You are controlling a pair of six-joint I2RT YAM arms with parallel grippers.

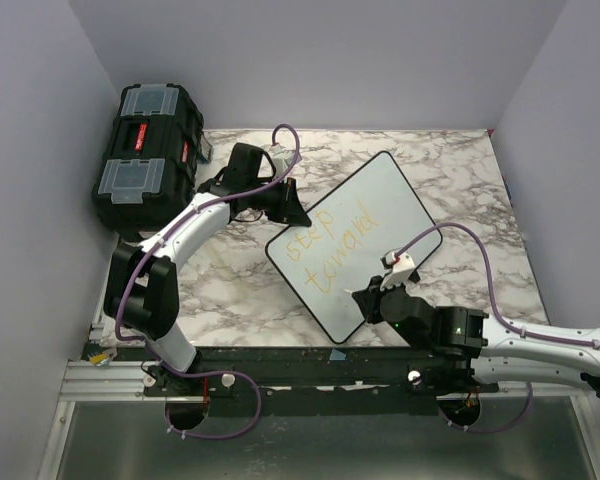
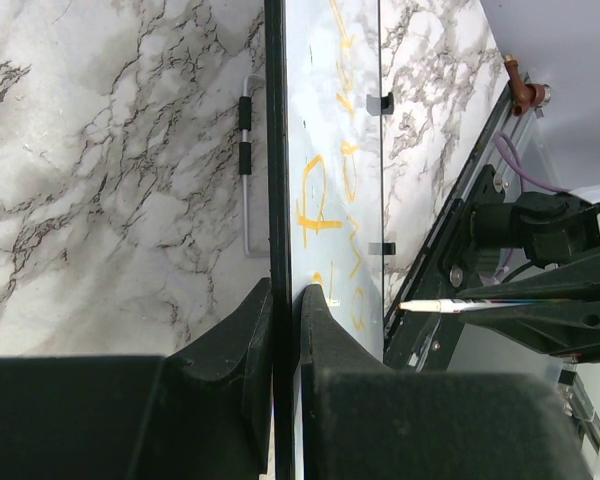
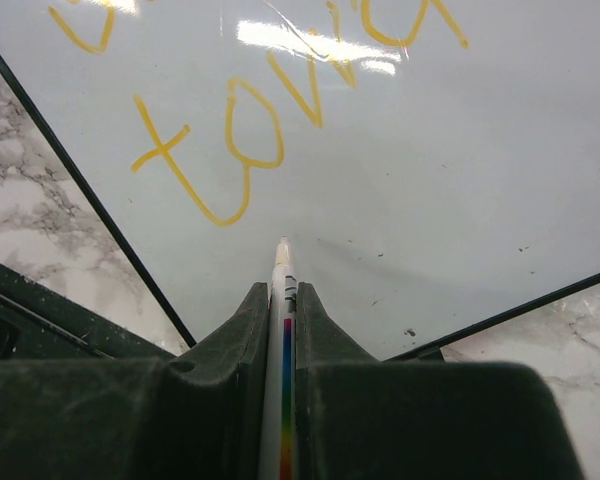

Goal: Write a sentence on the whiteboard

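left end effector (image 2: 286,298) clamped shut on whiteboard (image 1: 385,190) rim, likely to stop it sliding; right end effector (image 3: 283,295) pinching marker (image 3: 282,262), tip just ahead over blank area below sentence (image 3: 230,150), ready for next line

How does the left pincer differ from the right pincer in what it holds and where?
The left pincer clamps the edge of the black-rimmed flat white whiteboard; the right pincer grips a slim white-tipped marker. The left sits at the board's far side, the right at its near side, near the yellow-orange words. Both are shut.
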